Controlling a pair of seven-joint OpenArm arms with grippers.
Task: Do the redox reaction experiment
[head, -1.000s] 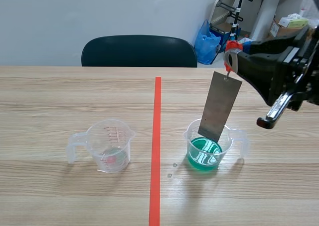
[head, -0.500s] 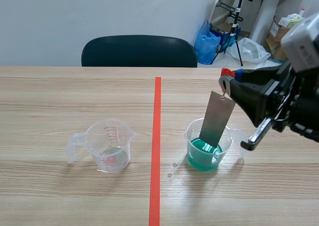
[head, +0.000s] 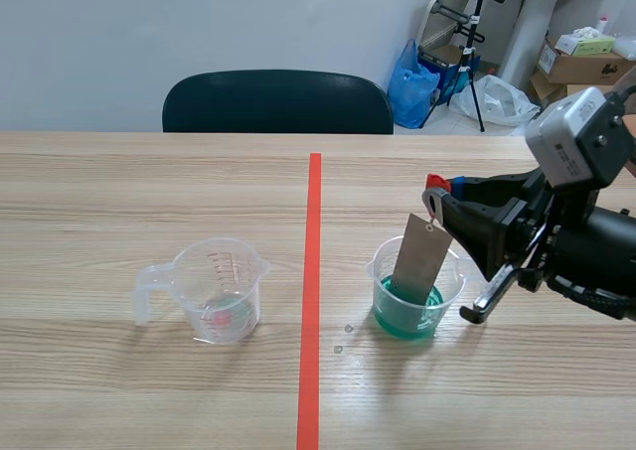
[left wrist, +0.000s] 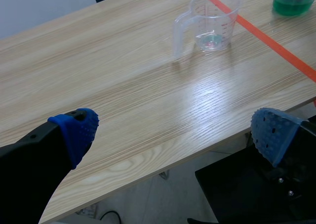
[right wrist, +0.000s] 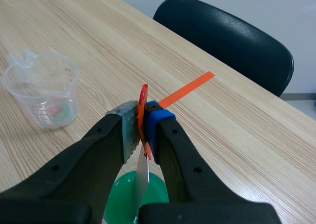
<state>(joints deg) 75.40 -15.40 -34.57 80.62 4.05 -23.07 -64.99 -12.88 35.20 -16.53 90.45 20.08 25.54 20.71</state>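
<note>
Right wrist view: my right gripper (right wrist: 142, 122) clamps the orange tag (right wrist: 143, 98) on the grey metal strip (right wrist: 142, 177); dip gently into the clear plastic cup (head: 453, 283) of green liquid (head: 400, 318)

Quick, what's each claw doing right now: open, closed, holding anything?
Left gripper: open, holding nothing.
Right gripper: shut on the metal plate, whose lower end dips into the cup of green liquid.

black right arm (head: 596, 246): grey box-shaped camera (head: 579, 137), silver metal lever (head: 494, 293)
left gripper (left wrist: 174, 130): thick black fingers, blue dotted pads (left wrist: 76, 127)
right gripper (right wrist: 141, 122): one grey pad (right wrist: 129, 131), one blue pad (right wrist: 155, 120)
</note>
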